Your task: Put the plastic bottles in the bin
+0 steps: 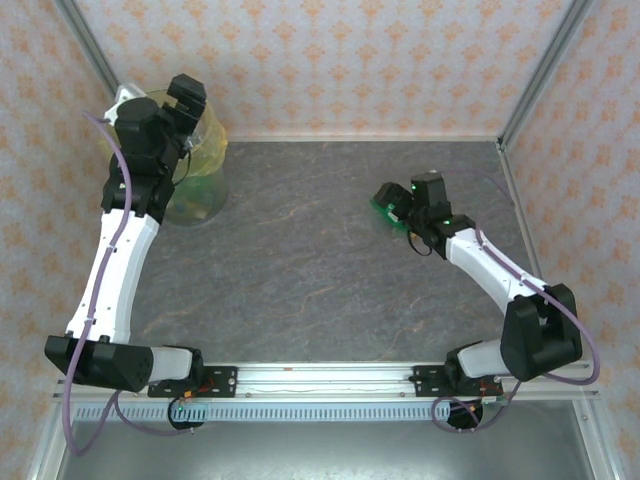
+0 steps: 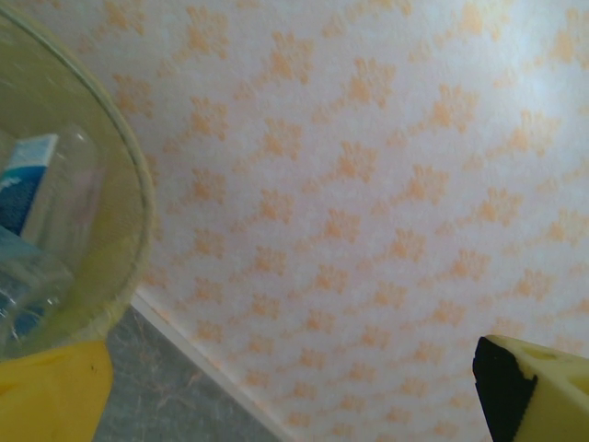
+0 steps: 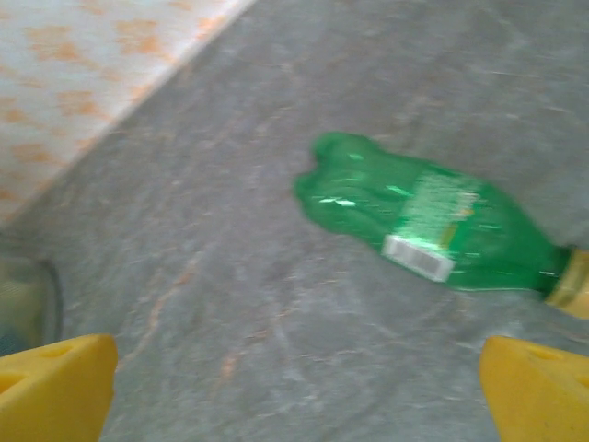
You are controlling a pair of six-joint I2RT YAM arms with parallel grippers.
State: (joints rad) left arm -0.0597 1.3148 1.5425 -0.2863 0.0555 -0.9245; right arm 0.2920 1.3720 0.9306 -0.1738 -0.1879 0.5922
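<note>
Left tool (image 1: pixel 187 100) (image 2: pixel 290 387): wide open, nothing in it. It hangs over the bin (image 1: pixel 205 150) (image 2: pixel 138 203), at the rim side near the back wall (image 2: pixel 368 184). The bin sits in the far left corner of the counter (image 1: pixel 300 270). Clear bottles with blue labels (image 2: pixel 28 193) are visible inside it, through the yellow liner.

Right tool (image 1: pixel 400 205) (image 3: pixel 294 391): wide open, empty, low over the counter. A green bottle (image 1: pixel 385 212) (image 3: pixel 423 221) lies on its side just ahead of the tool, not between the fingers, no contact. Its yellow cap (image 3: pixel 575 281) points to the right edge of the wrist view. The bottle is on the right half of the counter, nearer the far edge, well apart from the bin. Wrist view is blurred, so the label is unreadable.
</note>
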